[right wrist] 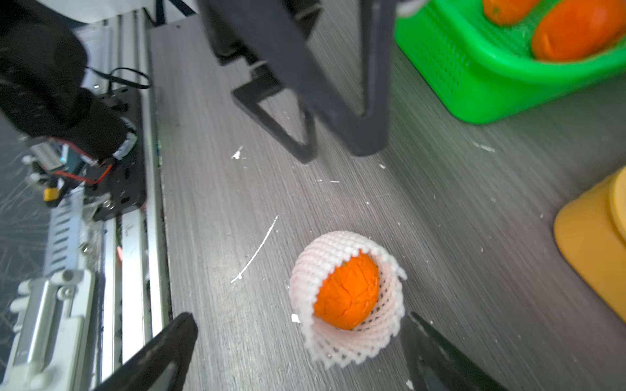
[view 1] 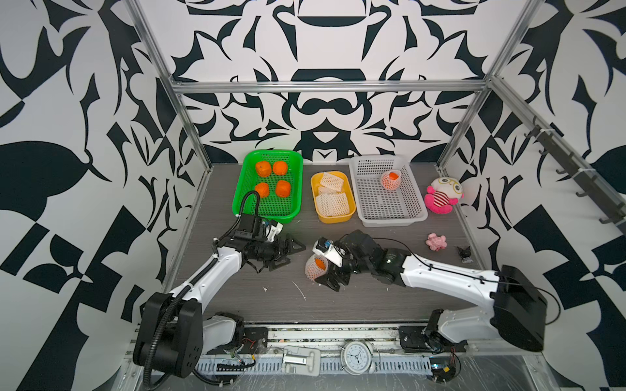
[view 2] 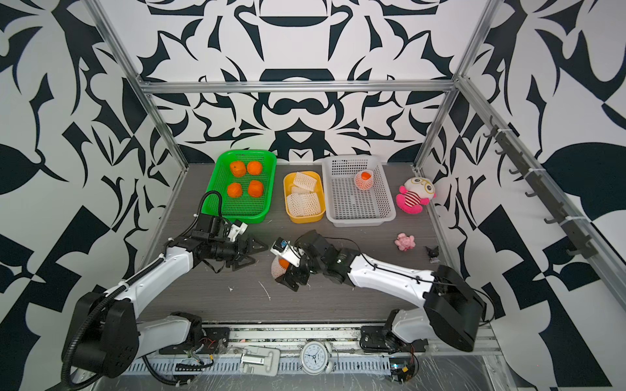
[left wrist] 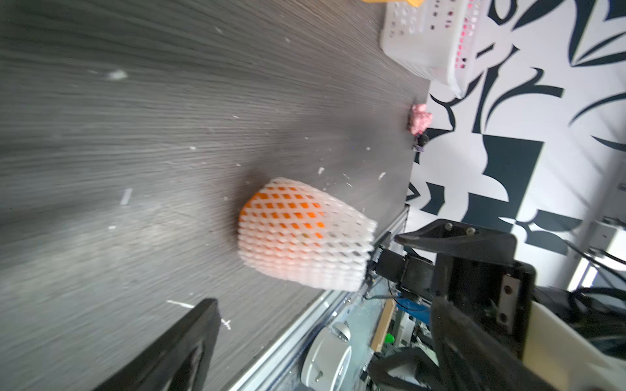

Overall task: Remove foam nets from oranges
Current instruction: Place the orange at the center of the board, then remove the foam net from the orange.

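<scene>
- Orange [view 1: 319,262] lies on the table [view 1: 355,298], in the open middle between the arms and inside its foam net [view 1: 310,272]. Likely set there so both arms can reach it.
- Right gripper [right wrist: 299,320]: jaws spread wide, empty, still above the net and not yet around it. The net sits nearer one finger. Depth is hard to judge in the wrist view, so I can't say whether they touch.
- The net's open mouth faces the right wrist camera, with the fruit bare at that end. From the left wrist, the loose sleeve end overhangs toward the right arm. That looks handy for pinching foam without squeezing fruit.
- Left gripper [view 1: 294,254]: fingers apart, nothing in them. It hangs just beside the net and points at it, probably staged to take the opposite end.
- Green basket [view 1: 264,216] holds four bare oranges [view 1: 280,168], so it serves as the drop spot for finished fruit.
- Yellow tray [view 1: 333,218] holds flattened nets [view 1: 333,203], so empties go there, between the two baskets.
- White basket [view 1: 393,221] has one last netted orange [view 1: 391,179], so this is the supply side.
- Judged progress: four stripped and two to go, with the table one in hand next.
- Risk: the round fruit may roll if only the foam is tugged, so it needs a counter-hold.
</scene>
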### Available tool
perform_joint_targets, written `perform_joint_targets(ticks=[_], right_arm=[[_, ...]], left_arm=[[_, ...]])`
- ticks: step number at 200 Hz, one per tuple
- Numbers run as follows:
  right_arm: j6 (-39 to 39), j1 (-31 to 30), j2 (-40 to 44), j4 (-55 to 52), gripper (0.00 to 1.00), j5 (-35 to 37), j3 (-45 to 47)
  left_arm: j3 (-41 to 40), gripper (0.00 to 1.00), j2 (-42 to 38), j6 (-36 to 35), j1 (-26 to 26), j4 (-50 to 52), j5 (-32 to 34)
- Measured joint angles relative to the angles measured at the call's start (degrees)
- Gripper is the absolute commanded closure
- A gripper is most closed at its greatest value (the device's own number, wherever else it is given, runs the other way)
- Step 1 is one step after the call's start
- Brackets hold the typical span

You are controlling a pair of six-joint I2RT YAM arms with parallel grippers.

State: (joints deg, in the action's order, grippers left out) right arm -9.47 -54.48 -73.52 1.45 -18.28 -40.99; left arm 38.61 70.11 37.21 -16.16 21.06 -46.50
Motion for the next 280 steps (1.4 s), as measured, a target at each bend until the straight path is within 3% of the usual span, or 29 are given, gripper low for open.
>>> perform_joint_targets(ticks=[24, 45, 77, 109, 188, 280], right_arm=[[-6.51, 0.0, 5.49, 10.91, 0.03, -2.64, 10.91], [-8.57, -0.02, 5.31, 15.61, 0.05, -2.8, 16.46], [-6.82, -0.02, 3.08, 26.95, 0.06, -0.5, 21.77], [-4.7, -0.04, -4.37, 40.87, 0.04, 4.79, 26.29], [-0.87, -0.02, -25.07, 69.18, 0.07, 8.46, 26.4], [1.36, -0.02, -30.08, 76.96, 0.19, 6.1, 21.94]], left_arm=[[0.04, 0.0, -0.46, 1.38, -2.05, -1.68, -4.13], [0.42, 0.0, -0.96, 0.98, -3.45, 0.04, -3.63], [4.68, 0.01, -0.76, -0.24, -9.16, 4.52, 3.67], [6.51, 0.0, 1.53, -0.81, -14.16, 4.72, 10.08], [6.08, 0.01, 5.97, -1.2, -17.14, 3.41, 17.75], [3.34, 0.0, 2.49, -0.68, -17.03, 0.13, 18.67]])
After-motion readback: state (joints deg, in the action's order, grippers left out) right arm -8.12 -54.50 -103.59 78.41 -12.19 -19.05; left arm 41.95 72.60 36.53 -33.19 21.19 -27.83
